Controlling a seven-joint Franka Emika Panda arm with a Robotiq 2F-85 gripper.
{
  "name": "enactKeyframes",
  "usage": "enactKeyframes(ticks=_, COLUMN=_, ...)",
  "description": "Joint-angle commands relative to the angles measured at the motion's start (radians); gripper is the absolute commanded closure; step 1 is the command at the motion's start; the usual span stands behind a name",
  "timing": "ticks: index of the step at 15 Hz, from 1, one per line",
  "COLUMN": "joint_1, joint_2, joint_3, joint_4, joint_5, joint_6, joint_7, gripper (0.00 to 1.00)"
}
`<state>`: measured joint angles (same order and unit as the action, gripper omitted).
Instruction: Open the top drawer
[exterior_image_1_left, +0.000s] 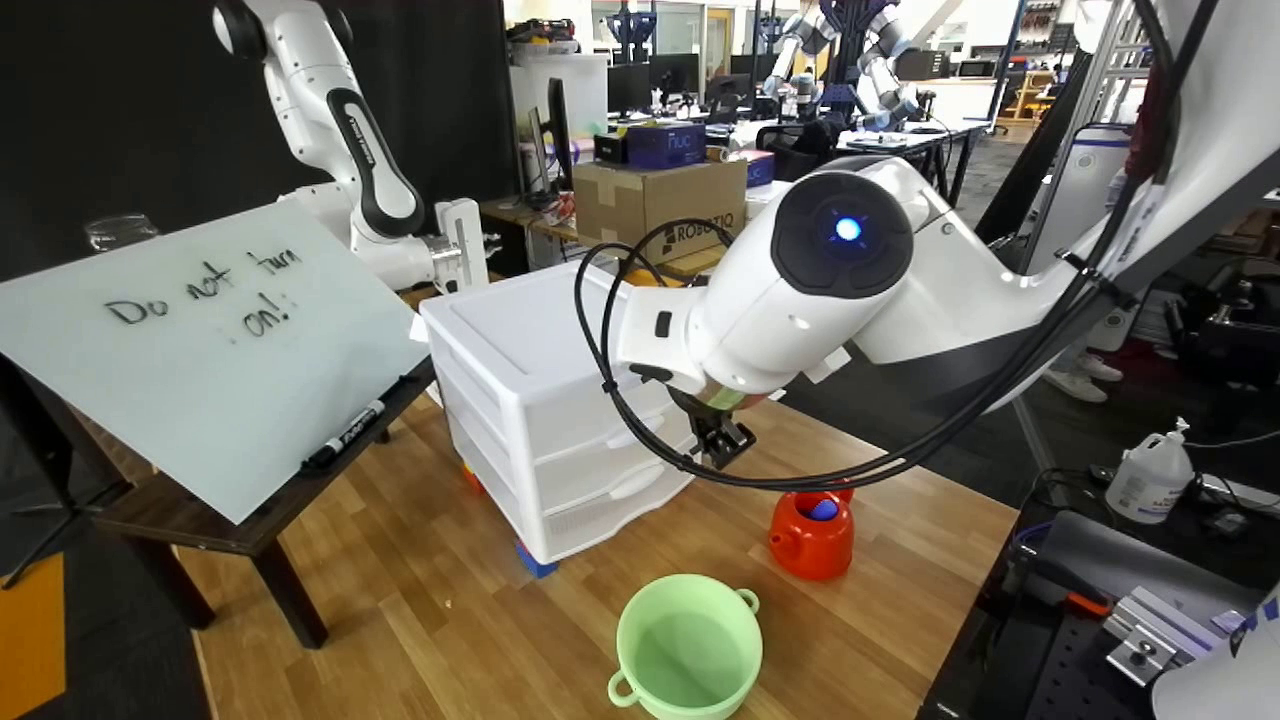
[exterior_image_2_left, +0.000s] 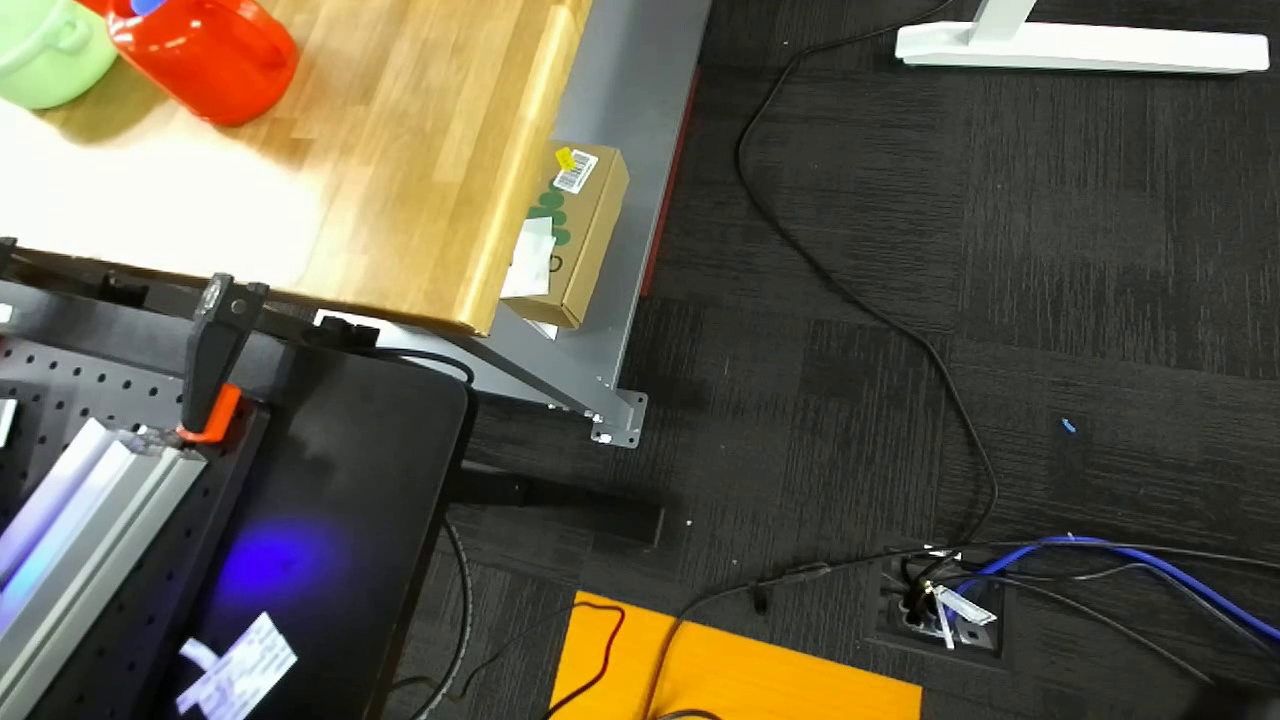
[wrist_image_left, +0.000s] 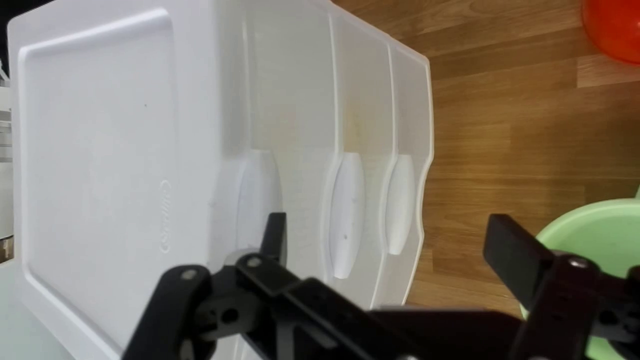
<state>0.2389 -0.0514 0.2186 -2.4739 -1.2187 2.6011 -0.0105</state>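
Observation:
The top drawer is a wide, translucent white front pushed in flush, with a pale handle along its upper edge. It is the highest of three in the white drawer unit; in that exterior view the arm hides its handle. My gripper stands open in front of the unit, nothing between its jaws. In the wrist view one fingertip overlaps the lower end of the top handle; whether they touch I cannot tell. The opposite fingertip hangs over the table side, by the green pot.
A green pot and a red teapot-like vessel stand on the wooden table before the unit. A whiteboard leans on a small stand beside it. Another robot arm is behind the unit.

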Motion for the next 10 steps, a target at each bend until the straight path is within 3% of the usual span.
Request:
enactKeyframes(ticks=1, joint_1=-0.004, joint_2=-0.005, joint_3=0.005, joint_4=0.003, joint_5=-0.022, joint_6=-0.012, joint_7=0.008, gripper=0.0)
enactKeyframes(ticks=10, joint_1=0.014, joint_2=-0.027, joint_3=0.037, joint_4=0.019, joint_5=-0.131, joint_6=-0.112, joint_7=0.049, gripper=0.0)
